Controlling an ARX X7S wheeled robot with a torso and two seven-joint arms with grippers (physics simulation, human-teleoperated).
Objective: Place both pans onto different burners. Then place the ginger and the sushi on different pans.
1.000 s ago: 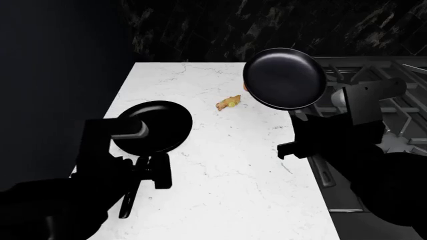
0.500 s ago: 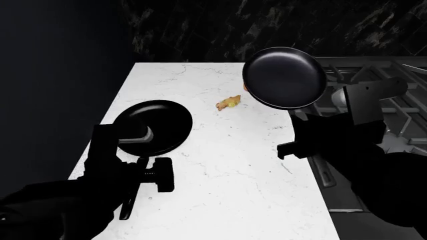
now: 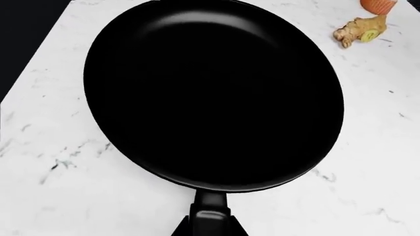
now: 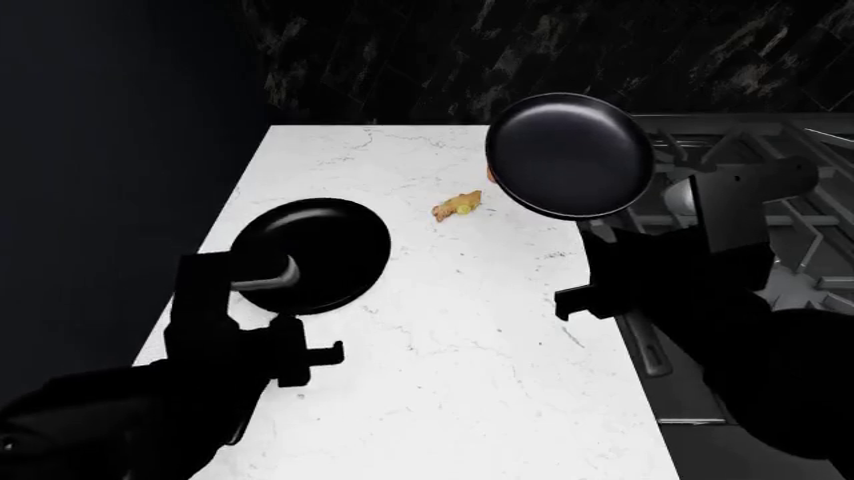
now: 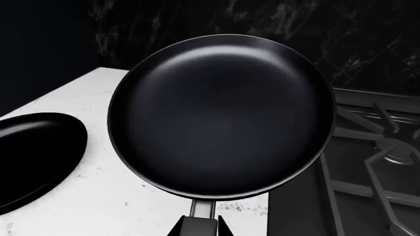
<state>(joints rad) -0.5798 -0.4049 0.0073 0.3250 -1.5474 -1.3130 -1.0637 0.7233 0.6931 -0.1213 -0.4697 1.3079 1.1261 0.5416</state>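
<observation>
fingers of the right gripper [image 5: 198, 227] seem closed on the handle of the raised pan [image 4: 570, 155], held in the air at 2 o'clock, half over the stove [image 4: 747, 170], probably so it can go to a burner. fingers of the left gripper [image 3: 208, 223] are at the handle of the second pan [image 4: 310, 254], lying on the counter [image 4: 481, 360] at 9 o'clock; their grip i cannot tell. i count two pans, one ginger [image 4: 458, 206] near centre, one sushi [image 3: 378, 5] just beside it.

Our left gripper [image 4: 274, 345] hung low near our body; our right gripper [image 4: 607, 270] was raised, clamped shut.
</observation>
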